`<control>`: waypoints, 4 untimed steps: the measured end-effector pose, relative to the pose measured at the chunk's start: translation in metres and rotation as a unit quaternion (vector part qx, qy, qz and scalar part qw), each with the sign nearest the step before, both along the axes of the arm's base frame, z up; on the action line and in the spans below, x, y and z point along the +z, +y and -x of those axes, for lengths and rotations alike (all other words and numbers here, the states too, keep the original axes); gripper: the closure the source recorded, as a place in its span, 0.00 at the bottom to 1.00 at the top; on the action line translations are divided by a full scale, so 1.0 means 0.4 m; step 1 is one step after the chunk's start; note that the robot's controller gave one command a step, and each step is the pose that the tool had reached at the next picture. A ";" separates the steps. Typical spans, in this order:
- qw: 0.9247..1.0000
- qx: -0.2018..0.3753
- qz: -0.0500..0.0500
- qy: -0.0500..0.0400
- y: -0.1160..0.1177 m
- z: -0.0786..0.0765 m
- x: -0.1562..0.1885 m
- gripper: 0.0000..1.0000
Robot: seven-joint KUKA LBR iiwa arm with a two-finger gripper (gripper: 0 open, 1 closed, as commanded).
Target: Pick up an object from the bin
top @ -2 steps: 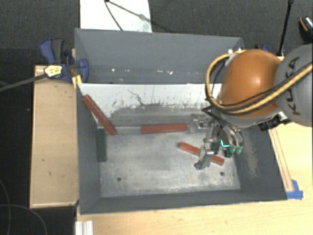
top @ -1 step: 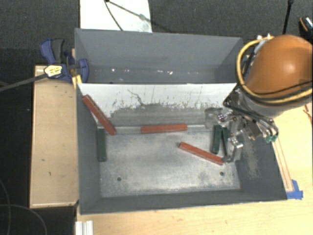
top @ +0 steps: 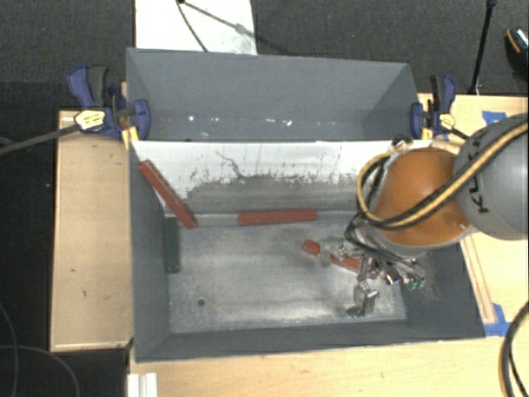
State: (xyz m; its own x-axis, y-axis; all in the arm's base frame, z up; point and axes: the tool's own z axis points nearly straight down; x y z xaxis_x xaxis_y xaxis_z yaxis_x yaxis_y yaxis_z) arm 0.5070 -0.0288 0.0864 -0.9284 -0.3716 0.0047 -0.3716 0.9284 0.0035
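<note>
Red stub (top: 312,247) on the bin floor (top: 248,292) toward the right wall, just beside gripper (top: 362,298); open or shut impossible to tell. Well apart: red stick (top: 277,217) along back wall, dark green bar (top: 171,245) by left wall.

The bin (top: 248,284) is bare at the front left. A red stick (top: 167,193) and dark block (top: 171,246) line the left wall, a red bar (top: 277,217) the back — red bits (top: 312,248) lie beside the tool (top: 361,298).

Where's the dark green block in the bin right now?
In the camera view, the dark green block lies against the left wall of the bin, just below the lower end of the slanted red stick.
</note>
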 end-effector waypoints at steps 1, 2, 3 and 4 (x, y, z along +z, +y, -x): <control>0.999 -0.033 0.003 -0.008 -0.182 -0.194 0.005 0.00; 0.999 -0.043 0.000 -0.002 -0.090 -0.116 -0.043 0.00; 0.999 -0.045 0.000 -0.004 -0.095 -0.121 -0.040 1.00; 1.000 -0.005 0.001 -0.009 -0.104 -0.127 0.330 1.00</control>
